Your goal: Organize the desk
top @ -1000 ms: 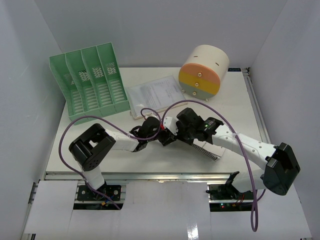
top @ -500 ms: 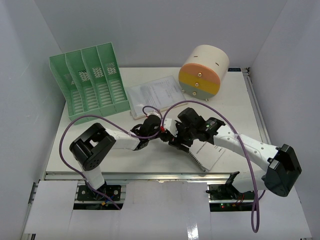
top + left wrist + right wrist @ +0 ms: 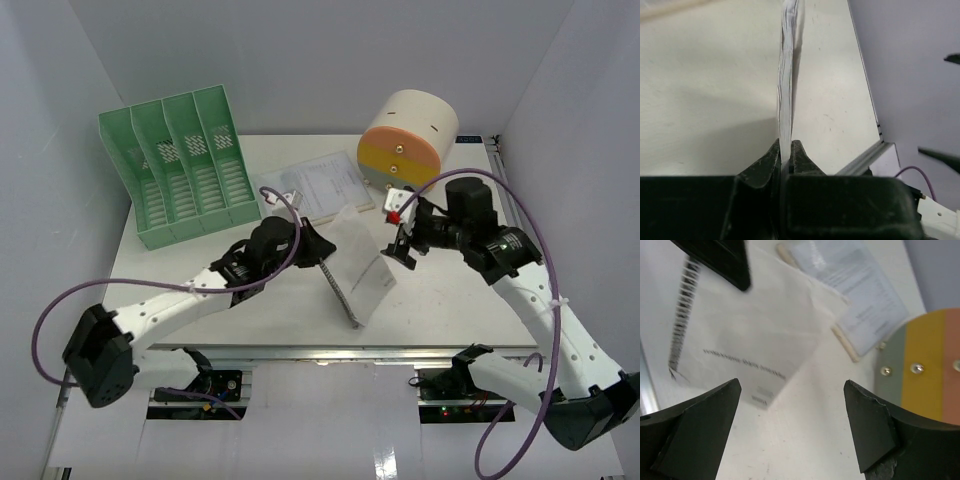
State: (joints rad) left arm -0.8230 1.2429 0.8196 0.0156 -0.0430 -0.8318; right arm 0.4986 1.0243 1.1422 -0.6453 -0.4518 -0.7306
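Observation:
A white spiral notebook [image 3: 358,268] hangs tilted above the middle of the white desk [image 3: 450,295]. My left gripper [image 3: 318,243] is shut on the notebook's upper left edge. In the left wrist view the notebook [image 3: 786,95] stands edge-on between the closed jaws of the left gripper [image 3: 785,157]. My right gripper [image 3: 398,238] is open and empty, to the right of the notebook and apart from it. In the right wrist view the notebook [image 3: 755,335] lies beyond the wide-open right gripper [image 3: 792,390].
A green file rack [image 3: 185,165] stands at the back left. A clipboard with papers [image 3: 310,190] lies behind the notebook. A round cream drawer unit [image 3: 405,145] with an orange and yellow front stands at the back right, close behind the right gripper.
The right gripper opened, let go of the notebook and drew back to the right. The left gripper shut on the notebook and lifted it up and leftward, now holding it alone.

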